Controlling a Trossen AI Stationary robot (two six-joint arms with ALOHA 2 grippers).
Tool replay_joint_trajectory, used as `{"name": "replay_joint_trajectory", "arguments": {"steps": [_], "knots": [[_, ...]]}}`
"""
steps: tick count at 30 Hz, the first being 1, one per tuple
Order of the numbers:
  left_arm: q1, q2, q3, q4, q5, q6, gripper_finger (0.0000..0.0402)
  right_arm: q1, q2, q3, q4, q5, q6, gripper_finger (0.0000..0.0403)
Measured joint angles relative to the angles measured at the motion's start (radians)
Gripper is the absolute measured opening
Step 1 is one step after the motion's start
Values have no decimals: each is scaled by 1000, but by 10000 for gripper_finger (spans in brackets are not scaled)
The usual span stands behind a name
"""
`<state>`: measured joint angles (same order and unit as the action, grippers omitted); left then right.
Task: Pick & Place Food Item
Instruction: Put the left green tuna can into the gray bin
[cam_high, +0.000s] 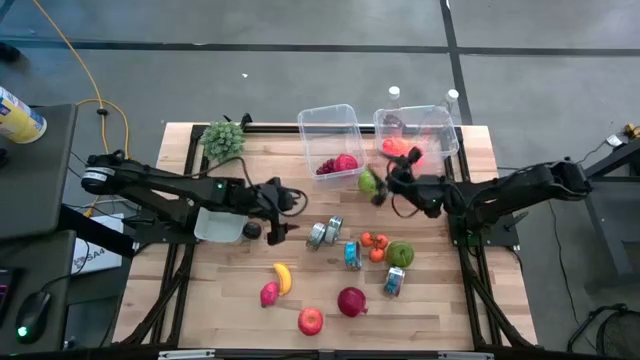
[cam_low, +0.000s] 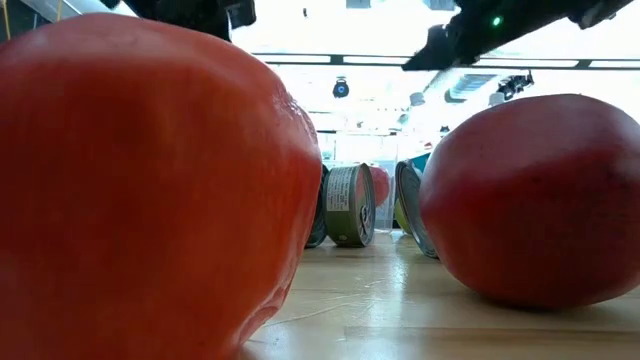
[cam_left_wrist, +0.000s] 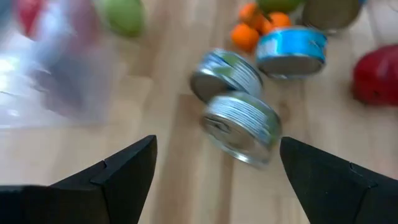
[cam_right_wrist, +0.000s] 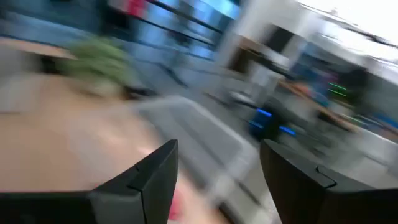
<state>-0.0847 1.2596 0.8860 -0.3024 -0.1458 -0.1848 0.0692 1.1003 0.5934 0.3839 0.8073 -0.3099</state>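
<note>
Left end effector (cam_left_wrist: 214, 180), fingers apart and empty, hovers near two silver ribbed cans (cam_left_wrist: 239, 127); right end effector (cam_right_wrist: 217, 180), fingers apart, hangs by the clear plastic bins (cam_high: 330, 135).

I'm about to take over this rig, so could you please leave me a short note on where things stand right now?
Left gripper: open, empty, well above the table facing the two silver cans.
Right gripper: open, empty, beside the green fruit near the bins.
Left clear bin holds red fruit; right clear bin holds a red item.
Left on the table: banana, apple, dark red fruit, oranges, green apple, cans.
</note>
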Motion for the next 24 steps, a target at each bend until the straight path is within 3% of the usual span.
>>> {"name": "replay_joint_trajectory", "arguments": {"steps": [4,9,16,21,24], "knots": [[-17,47,0,22,69,-1,329,43,2,0,9,-173,-3,215],[-23,41,0,52,69,19,329,75,2,0,47,-272,-8,215],[-164,40,2,145,-187,58,329,77,2,0,38,-317,-8,215],[-292,52,34,173,-295,71,329,77,2,0,9,-324,41,215],[-362,81,45,176,-442,30,329,77,2,0,-30,-383,79,215]]}}
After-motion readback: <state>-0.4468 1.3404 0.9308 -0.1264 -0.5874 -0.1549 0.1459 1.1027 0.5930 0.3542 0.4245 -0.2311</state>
